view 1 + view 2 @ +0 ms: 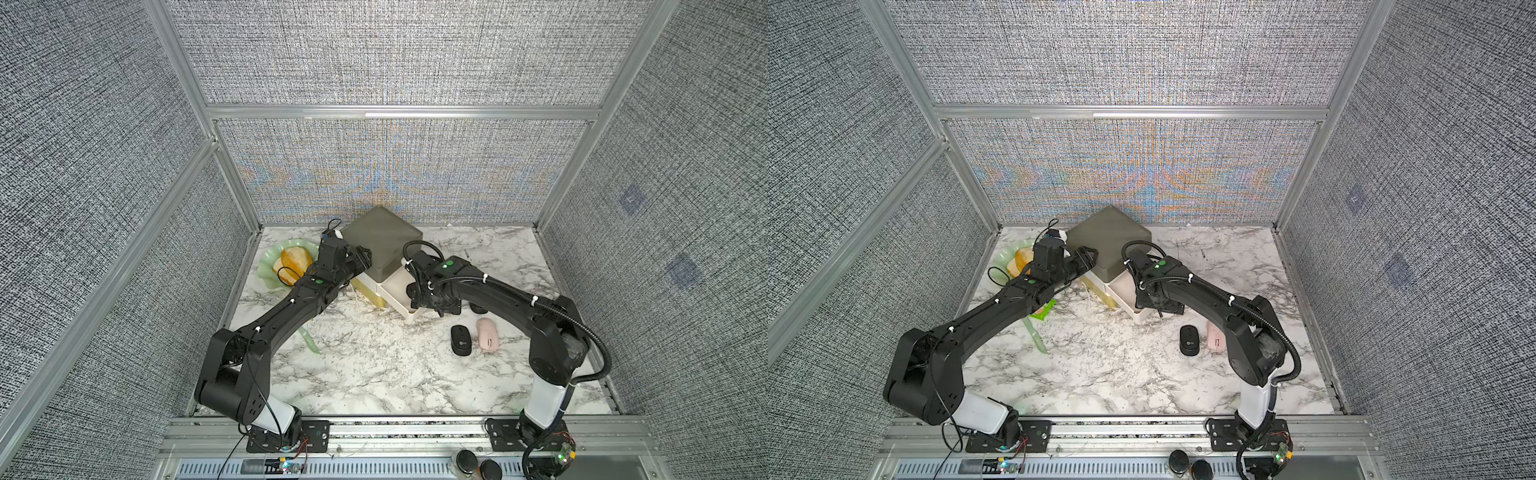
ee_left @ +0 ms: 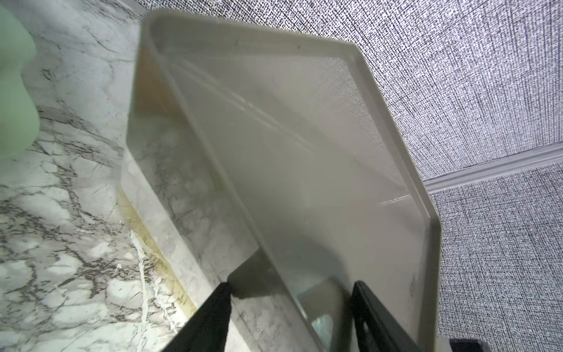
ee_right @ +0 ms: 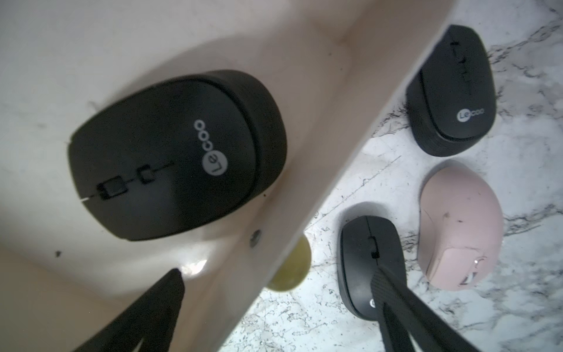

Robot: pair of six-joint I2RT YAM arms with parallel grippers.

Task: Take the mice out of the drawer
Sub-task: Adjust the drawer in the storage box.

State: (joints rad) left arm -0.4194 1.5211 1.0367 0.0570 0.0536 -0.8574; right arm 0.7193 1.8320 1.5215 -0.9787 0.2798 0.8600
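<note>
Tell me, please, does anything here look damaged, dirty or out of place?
Only small things. The pink mouse has dark scuffs on its shell, and dark specks dirty the floor of the drawer around the black mouse. Nothing looks spilled or toppled.

Matte black, boxy links on left arm (image 1: 286, 316) and right arm (image 1: 511, 297); white base links (image 1: 544, 405). Marked by a green dot (image 1: 319, 281) near each wrist. Wrapped on the right in ribbed black hose (image 1: 607, 360), cinched with white cable ties (image 1: 535, 300). Bolted to black plates (image 1: 316, 432). Tipped with black, finely textured tool fingers (image 3: 393, 292).
</note>
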